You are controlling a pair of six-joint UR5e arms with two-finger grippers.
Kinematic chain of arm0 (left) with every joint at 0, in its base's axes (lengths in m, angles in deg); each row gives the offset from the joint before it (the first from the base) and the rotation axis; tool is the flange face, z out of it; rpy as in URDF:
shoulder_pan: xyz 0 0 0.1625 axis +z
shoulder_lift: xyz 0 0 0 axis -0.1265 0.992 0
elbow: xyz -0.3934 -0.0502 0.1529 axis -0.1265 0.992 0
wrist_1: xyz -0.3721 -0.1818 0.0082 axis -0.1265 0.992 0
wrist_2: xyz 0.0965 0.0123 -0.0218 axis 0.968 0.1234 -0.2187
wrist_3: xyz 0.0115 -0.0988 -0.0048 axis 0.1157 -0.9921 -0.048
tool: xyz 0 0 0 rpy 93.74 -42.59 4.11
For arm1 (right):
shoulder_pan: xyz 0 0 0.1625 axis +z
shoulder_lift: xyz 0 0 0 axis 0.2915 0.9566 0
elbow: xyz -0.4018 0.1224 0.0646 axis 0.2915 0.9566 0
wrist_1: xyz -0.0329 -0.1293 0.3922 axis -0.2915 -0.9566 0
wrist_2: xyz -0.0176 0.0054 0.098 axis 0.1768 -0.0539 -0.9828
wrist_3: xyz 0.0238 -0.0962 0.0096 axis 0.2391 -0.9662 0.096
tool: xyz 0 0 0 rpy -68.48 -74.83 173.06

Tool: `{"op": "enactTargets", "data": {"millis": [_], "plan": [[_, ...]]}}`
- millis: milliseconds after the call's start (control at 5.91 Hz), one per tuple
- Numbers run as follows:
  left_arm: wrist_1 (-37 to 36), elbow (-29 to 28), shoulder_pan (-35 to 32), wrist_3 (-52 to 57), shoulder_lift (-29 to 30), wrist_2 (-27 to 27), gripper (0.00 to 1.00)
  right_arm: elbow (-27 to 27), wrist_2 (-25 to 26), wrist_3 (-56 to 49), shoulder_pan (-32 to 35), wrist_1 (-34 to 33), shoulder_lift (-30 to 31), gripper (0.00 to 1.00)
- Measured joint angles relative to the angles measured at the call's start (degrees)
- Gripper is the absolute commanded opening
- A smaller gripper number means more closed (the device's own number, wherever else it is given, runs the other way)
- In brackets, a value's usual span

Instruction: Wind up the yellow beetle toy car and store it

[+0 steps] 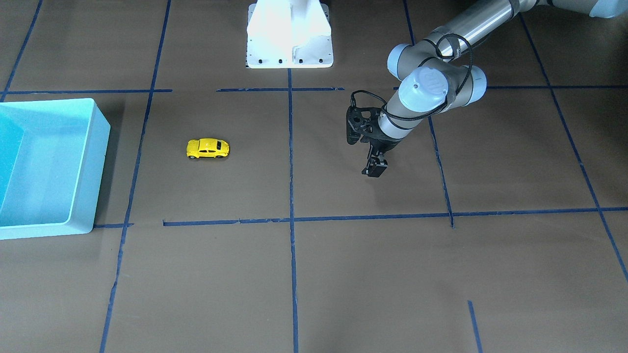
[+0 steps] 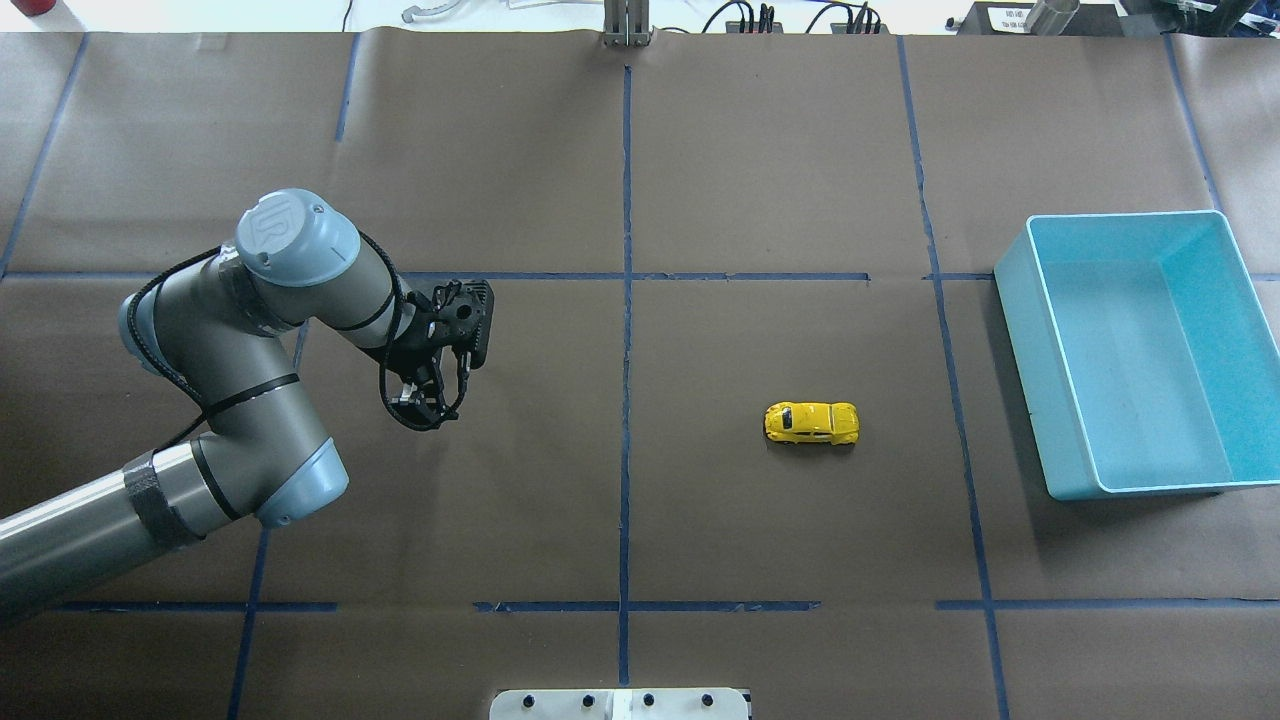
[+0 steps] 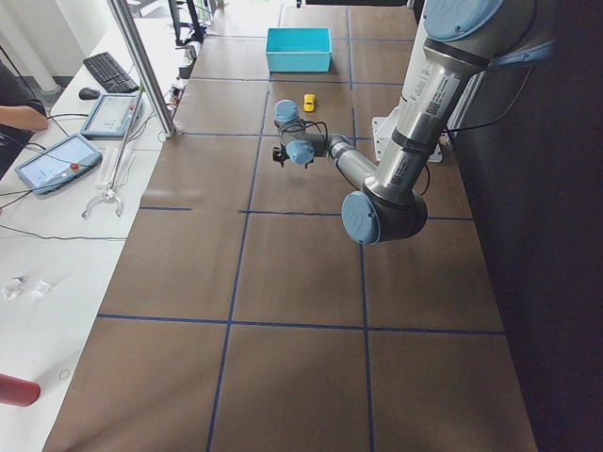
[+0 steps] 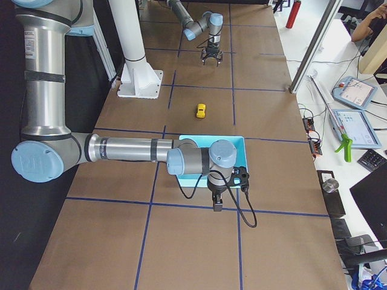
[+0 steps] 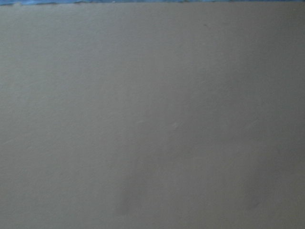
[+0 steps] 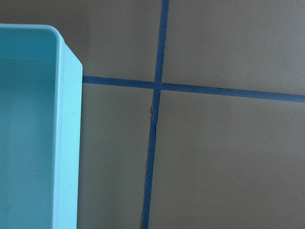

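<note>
At the robot's right end of the surface (image 2: pixel 700 150), the right gripper (image 4: pixel 217 205) hangs pointing down just outside a corner of the turquoise bin (image 2: pixel 1022 370). It is over a crossing of blue tape lines (image 6: pixel 153 143). It shows only in the side view, so whether it is wide or narrow cannot be told.

Past the bin, the yellow toy car (image 2: pixel 811 423) stands on its wheels on the brown surface. It is near the bin but apart from it, between the bin and the centre tape line, and well apart from both grippers.

Farther on, across the centre line, the left gripper (image 2: pixel 420 405) points down at the surface with its fingers spread wide, holding nothing. Its wrist camera shows only blurred brown surface.
</note>
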Motion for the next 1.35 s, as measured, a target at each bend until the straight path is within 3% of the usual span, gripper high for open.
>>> {"op": "enactTargets", "data": {"millis": [507, 1015, 1353], "plan": [[-12.5, 4.0, -7.9, -0.8, 0.1, -0.2, 1.00, 0.0, 0.0, 0.0, 0.0, 0.0, 0.0, 1.00], [-21.6, 4.5, -17.2, -1.5, -0.2, -1.8, 1.00, 0.0, 0.0, 0.0, 0.0, 0.0, 0.0, 1.00], [-25.7, 4.5, -24.6, -1.6, -4.0, -4.6, 1.00, 0.0, 0.0, 0.0, -0.1, 0.0, 0.0, 1.00]]}}
